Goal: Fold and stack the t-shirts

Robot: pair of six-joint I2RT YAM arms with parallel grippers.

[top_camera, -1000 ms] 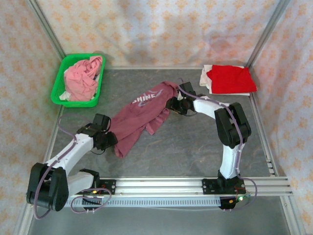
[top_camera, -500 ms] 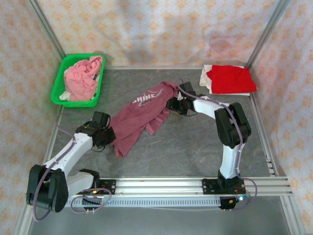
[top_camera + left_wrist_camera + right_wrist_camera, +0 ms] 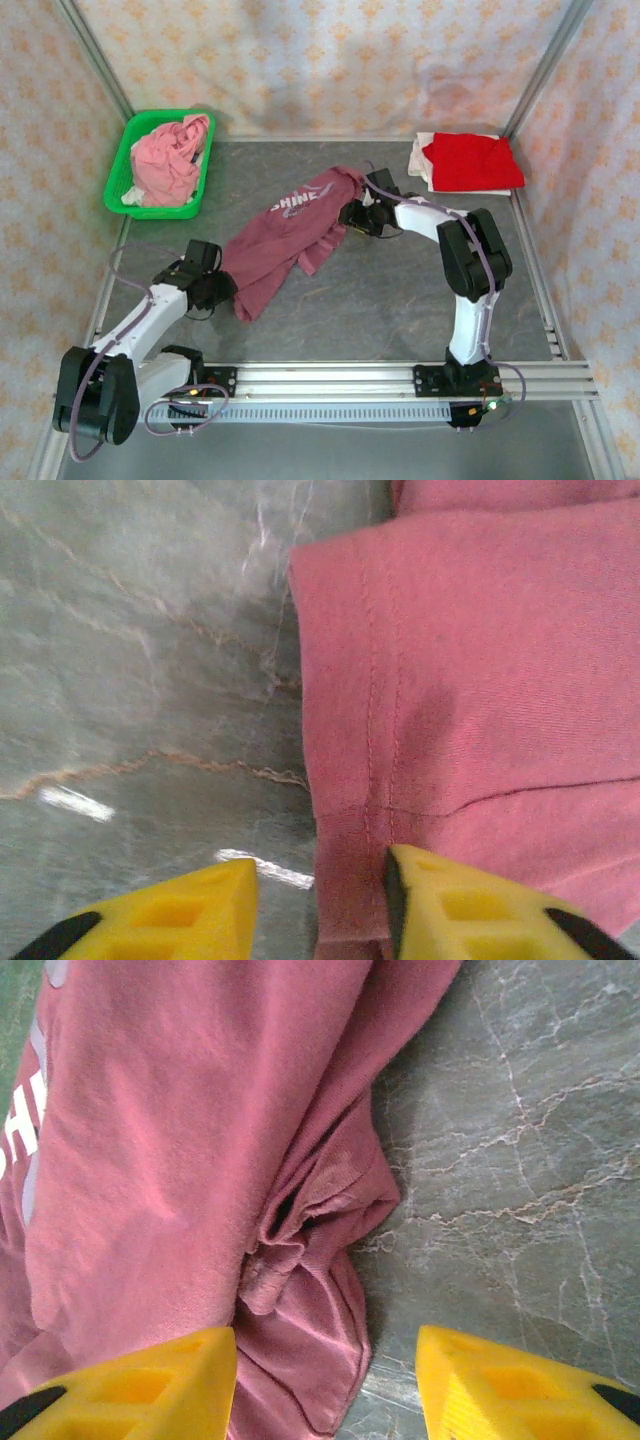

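Note:
A maroon t-shirt [image 3: 290, 235] with pale "SHINE" print lies crumpled across the middle of the table. My left gripper [image 3: 222, 287] is at its lower left edge. In the left wrist view its yellow fingers [image 3: 320, 910] stand apart, with the shirt's stitched hem [image 3: 350, 810] lying between them against the right finger. My right gripper [image 3: 352, 213] is at the shirt's upper right end, open. In the right wrist view a bunched fold of the maroon cloth [image 3: 310, 1260] lies between its wide-spread fingers [image 3: 325, 1385]. A folded red t-shirt [image 3: 470, 160] rests on a white one [image 3: 420, 160] at the back right.
A green plastic basket [image 3: 118, 195] at the back left holds a pink t-shirt [image 3: 165, 160] and some white cloth. Metal frame posts and patterned curtain walls close in the table on three sides. Bare grey table [image 3: 400, 290] lies in front of the maroon shirt.
My left arm has shifted slightly toward the near left beside the shirt's edge. The right arm and the shirt look the same.

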